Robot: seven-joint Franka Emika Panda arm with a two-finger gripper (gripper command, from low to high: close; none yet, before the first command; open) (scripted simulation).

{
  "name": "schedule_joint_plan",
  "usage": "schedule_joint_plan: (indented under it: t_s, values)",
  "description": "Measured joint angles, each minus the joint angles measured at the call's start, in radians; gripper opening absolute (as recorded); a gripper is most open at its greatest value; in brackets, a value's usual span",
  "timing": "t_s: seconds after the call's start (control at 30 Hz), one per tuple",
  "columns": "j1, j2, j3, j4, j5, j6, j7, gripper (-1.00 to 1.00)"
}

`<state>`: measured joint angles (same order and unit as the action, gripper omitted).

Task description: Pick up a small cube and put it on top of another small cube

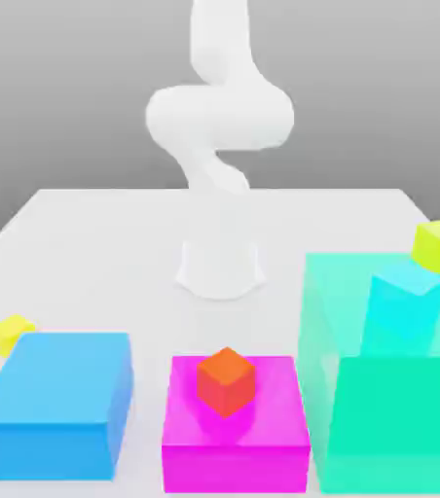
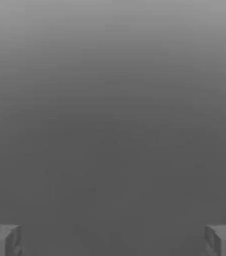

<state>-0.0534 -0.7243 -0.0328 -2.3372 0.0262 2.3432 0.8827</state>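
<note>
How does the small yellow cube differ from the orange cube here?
The small yellow cube sits on the white table behind the blue block; the orange cube rests atop the magenta block. The yellow looks smaller than the orange. Both are untouched.

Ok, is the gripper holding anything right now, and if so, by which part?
Nothing is held. The gripper is open with only bare space between its fingertips; the small yellow cube sits on the table.
</note>
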Motion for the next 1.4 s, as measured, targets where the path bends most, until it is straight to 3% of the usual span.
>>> schedule_joint_plan:
  t_s: [0.4,0.73,0.83,1.0,1.03,1.27,1.4]
  values:
    - [-0.298,0.45,-0.166,-0.198,0.116,0.244,0.498,0.0]
    - [-0.542,0.81,-0.333,-0.36,0.112,0.455,0.977,0.0]
    - [-0.571,0.901,-0.302,-0.357,0.177,0.52,0.962,0.0]
    - [-0.685,1.044,-0.159,-0.326,0.313,0.627,0.865,0.0]
    - [-0.703,1.061,-0.138,-0.323,0.327,0.641,0.854,-1.0]
    - [-0.702,1.06,-0.139,-0.323,0.325,0.641,0.856,-1.0]
    - [-0.646,0.961,-0.221,-0.346,0.212,0.57,0.94,-1.0]
